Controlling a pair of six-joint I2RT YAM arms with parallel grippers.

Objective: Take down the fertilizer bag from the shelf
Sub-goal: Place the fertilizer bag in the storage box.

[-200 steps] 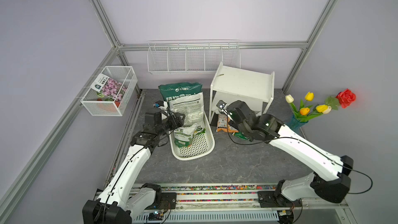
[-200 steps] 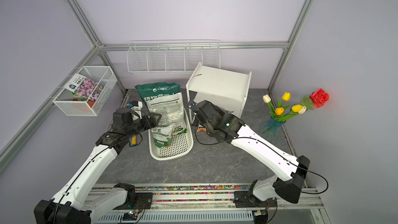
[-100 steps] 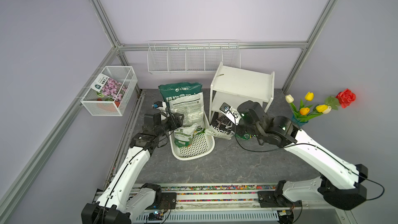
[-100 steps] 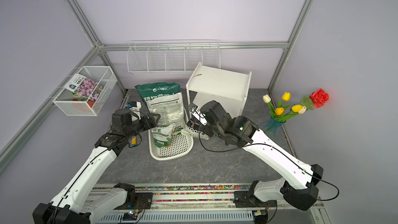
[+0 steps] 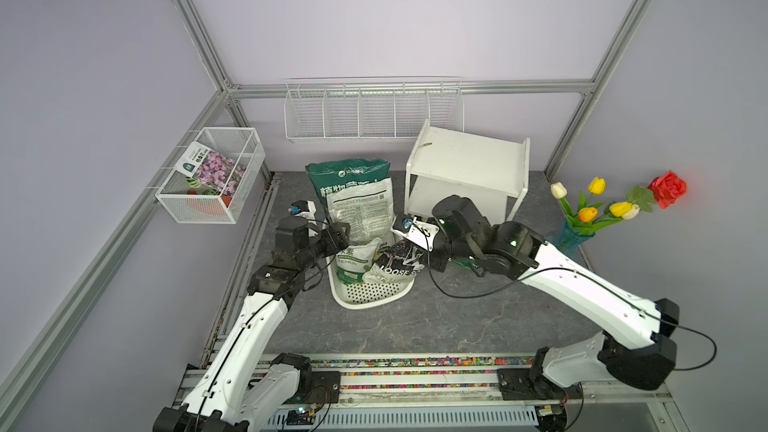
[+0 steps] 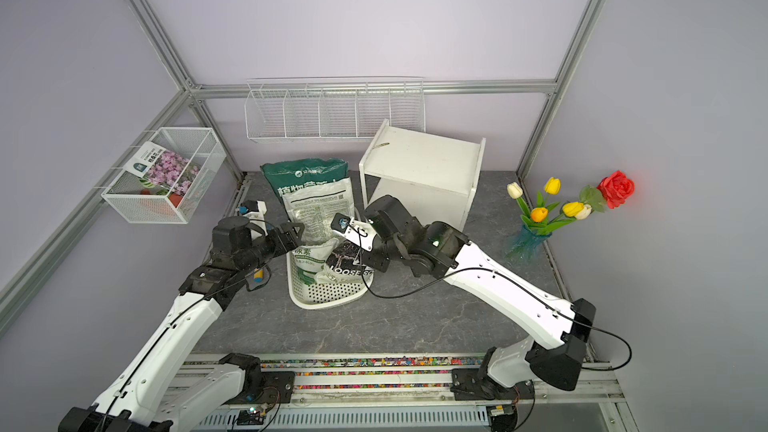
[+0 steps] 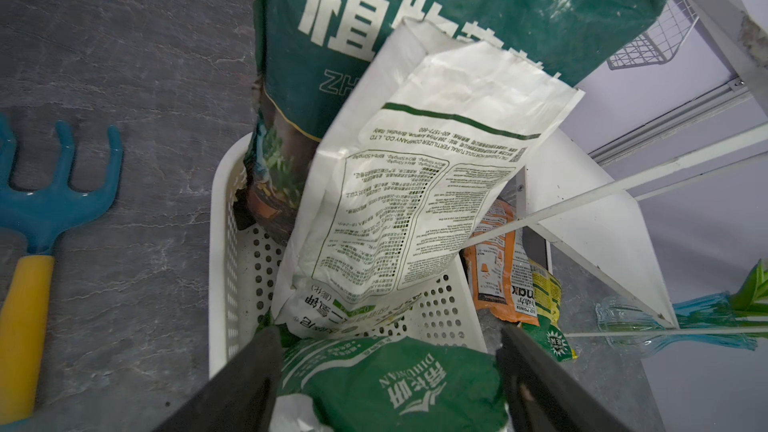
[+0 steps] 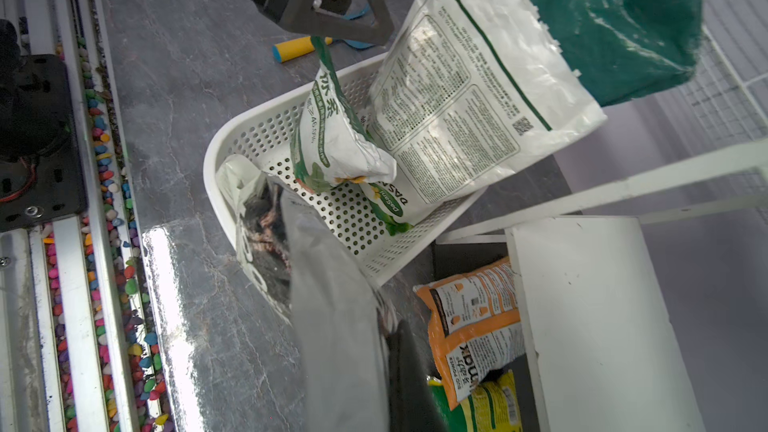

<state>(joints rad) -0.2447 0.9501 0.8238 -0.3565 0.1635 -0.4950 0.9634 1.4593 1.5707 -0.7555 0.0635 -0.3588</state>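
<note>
My right gripper (image 5: 419, 257) (image 6: 365, 257) (image 8: 386, 326) is shut on the fertilizer bag (image 5: 397, 263) (image 6: 347, 261) (image 8: 266, 243), a white pouch with a dark soil window. The pouch hangs over the right rim of the white perforated basket (image 5: 365, 303) (image 8: 220, 147). The white shelf (image 5: 469, 155) (image 6: 424, 155) (image 8: 590, 305) stands just behind and to the right. My left gripper (image 5: 338, 234) (image 6: 293, 232) (image 7: 386, 334) is open at the basket's left side, its fingers straddling a green-and-white bag (image 7: 395, 380) without touching it.
An orange bag (image 8: 473, 317) and a yellow-green bag (image 8: 490, 405) lie on the shelf's dark bottom board. A tall green bag (image 5: 349, 172) and a white bag (image 5: 361, 214) lean in the basket. A blue rake (image 7: 41, 201) lies at the left, a flower vase (image 5: 582, 226) at the right.
My right gripper has drawn the fertilizer bag out from under the shelf and carried it left to the basket. The left arm has barely moved.
</note>
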